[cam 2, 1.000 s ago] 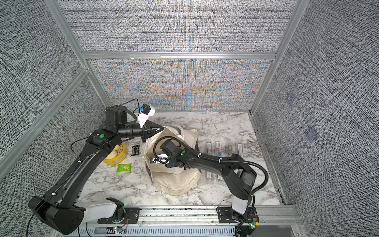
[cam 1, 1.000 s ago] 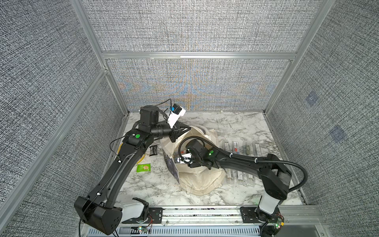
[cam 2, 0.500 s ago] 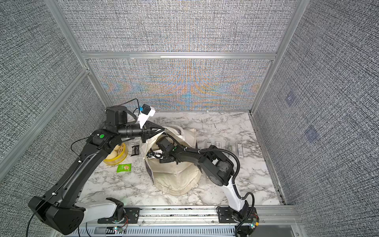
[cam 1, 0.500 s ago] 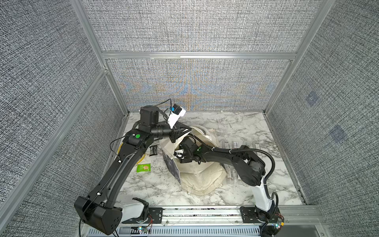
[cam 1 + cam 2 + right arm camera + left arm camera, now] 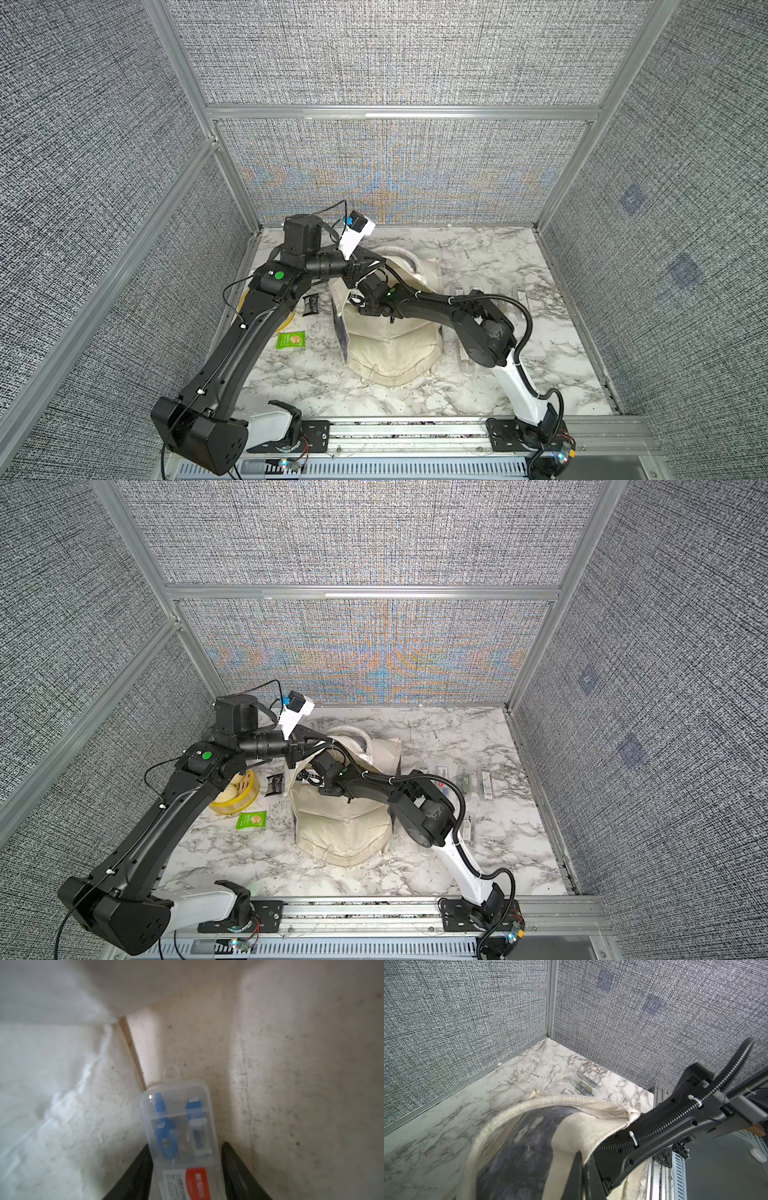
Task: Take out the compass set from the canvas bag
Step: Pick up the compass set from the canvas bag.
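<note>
Now deeper in canvas bag (image 5: 395, 349): right fingers (image 5: 135, 1169).

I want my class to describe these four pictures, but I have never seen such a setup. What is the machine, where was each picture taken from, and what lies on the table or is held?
It is a robot with two black arms, each ending in a two-fingered gripper, over a marble table inside grey walls. Two pictures look down from overhead, nearly alike; two come from cameras on the wrists. A cream canvas bag lies mid-table, with a yellow basket of pale things, a green packet, a small black packet and several clear cases beside it. The left gripper is shut on the bag's rim, holding it up. The right gripper is inside the bag, its fingers either side of the clear-cased compass set; whether they pinch it is unclear.
</note>
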Controlling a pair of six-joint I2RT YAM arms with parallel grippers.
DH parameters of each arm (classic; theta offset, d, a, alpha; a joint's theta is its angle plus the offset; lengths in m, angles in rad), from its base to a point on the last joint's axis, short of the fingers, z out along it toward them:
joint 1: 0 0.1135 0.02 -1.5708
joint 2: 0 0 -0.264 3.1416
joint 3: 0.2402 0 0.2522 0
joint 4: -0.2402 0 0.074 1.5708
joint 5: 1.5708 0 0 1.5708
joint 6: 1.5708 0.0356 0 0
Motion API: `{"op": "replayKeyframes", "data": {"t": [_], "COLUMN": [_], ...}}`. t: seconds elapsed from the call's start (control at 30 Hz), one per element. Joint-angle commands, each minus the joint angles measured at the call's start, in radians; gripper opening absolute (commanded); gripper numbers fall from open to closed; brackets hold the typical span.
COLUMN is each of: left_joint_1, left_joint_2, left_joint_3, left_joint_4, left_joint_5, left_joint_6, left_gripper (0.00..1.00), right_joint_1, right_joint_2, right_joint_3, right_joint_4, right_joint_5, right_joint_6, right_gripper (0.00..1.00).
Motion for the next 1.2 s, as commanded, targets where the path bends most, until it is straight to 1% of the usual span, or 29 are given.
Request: {"op": "replayKeyframes", "data": {"t": [0.0,0.17,0.33,0.6,0.63,0.73,0.77,0.83,0.9,0.93,0.97,1.0,1.1,1.17], "left_joint_1": [-0.002,-0.002,-0.003,-0.002,-0.003,-0.003,-0.002,-0.003,-0.001,-0.002,-0.003,-0.003,-0.003,-0.003], "left_joint_2": [-0.01,-0.011,-0.009,-0.007,-0.006,-0.005,-0.006,-0.011,-0.014,-0.014,-0.013,-0.012,-0.01,-0.011], "left_joint_3": [0.001,0.001,0.001,0.001,0.001,0.002,0.002,0.001,-0.001,-0.001,0.001,0.001,0.001,0.001], "left_joint_4": [0.07,0.068,0.068,0.07,0.07,0.067,0.066,0.065,0.065,0.066,0.065,0.065,0.065,0.066], "left_joint_5": [0.07,0.066,0.064,0.063,0.064,0.066,0.066,0.063,0.058,0.058,0.058,0.057,0.058,0.057], "left_joint_6": [0.003,0.004,0.003,0.003,0.002,0.002,0.003,0.006,0.008,0.008,0.008,0.008,0.008,0.006], "left_gripper": [0.0,0.0,0.0,0.0,0.0,0.0,0.0,0.0,0.0,0.0,0.0,0.0,0.0,0.0], "right_joint_1": [-0.006,-0.019,-0.026,-0.023,-0.02,-0.014,-0.016,-0.02,-0.022,-0.024,-0.027,-0.029,-0.033,-0.035], "right_joint_2": [0.01,0.007,0.006,0.038,0.038,0.056,0.066,0.106,0.141,0.153,0.16,0.161,0.142,0.124], "right_joint_3": [0.035,0.103,0.162,0.189,0.177,0.155,0.158,0.19,0.239,0.265,0.282,0.293,0.304,0.313], "right_joint_4": [-0.2,-0.328,-0.43,-0.487,-0.47,-0.432,-0.434,-0.476,-0.54,-0.577,-0.601,-0.622,-0.65,-0.664], "right_joint_5": [0.037,0.034,0.003,-0.028,-0.015,0.043,0.056,0.058,0.052,0.028,0.003,-0.026,-0.101,-0.124], "right_joint_6": [0.144,0.277,0.369,0.439,0.436,0.423,0.425,0.442,0.468,0.486,0.499,0.514,0.547,0.562], "right_gripper": [0.48,0.43,0.41,0.42,0.44,0.54,0.56,0.6,0.62,0.62,0.62,0.59,0.51,0.44]}}
